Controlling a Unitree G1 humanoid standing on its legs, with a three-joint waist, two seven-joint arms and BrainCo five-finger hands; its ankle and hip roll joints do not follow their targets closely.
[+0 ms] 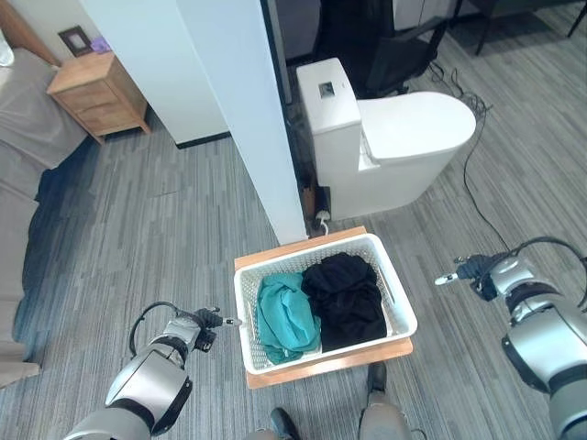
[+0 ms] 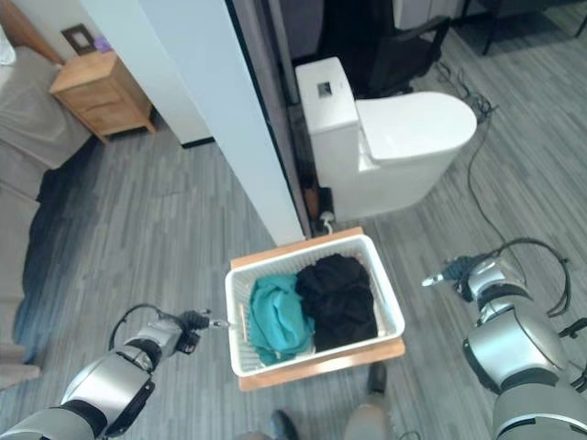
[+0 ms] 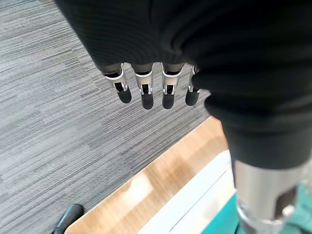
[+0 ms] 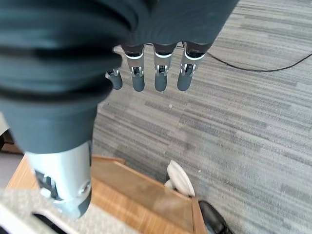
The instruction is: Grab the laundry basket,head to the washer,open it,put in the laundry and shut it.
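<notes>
- Laundry basket [image 1: 396, 295] — white, slotted plastic, on a small wooden table [image 1: 385, 353] on the grey floor [image 1: 156, 229], just in front of a white toilet [image 1: 394, 147]; not yet lifted
- Inside: a teal cloth [image 1: 286, 316] on its left, a black cloth [image 1: 347, 298] on its right; soft, loose, likely light
- Left robot hand [image 1: 206, 320] just beside the basket's left rim, fingers straight, holding nothing
- Right robot hand [image 1: 466, 269] well apart from the right rim, fingers straight, empty
- Judgement: the shell looks stiff but may flex; smooth plastic could slip; take it by the two short rims, one hand each side — kept level so the clothes stay in
</notes>
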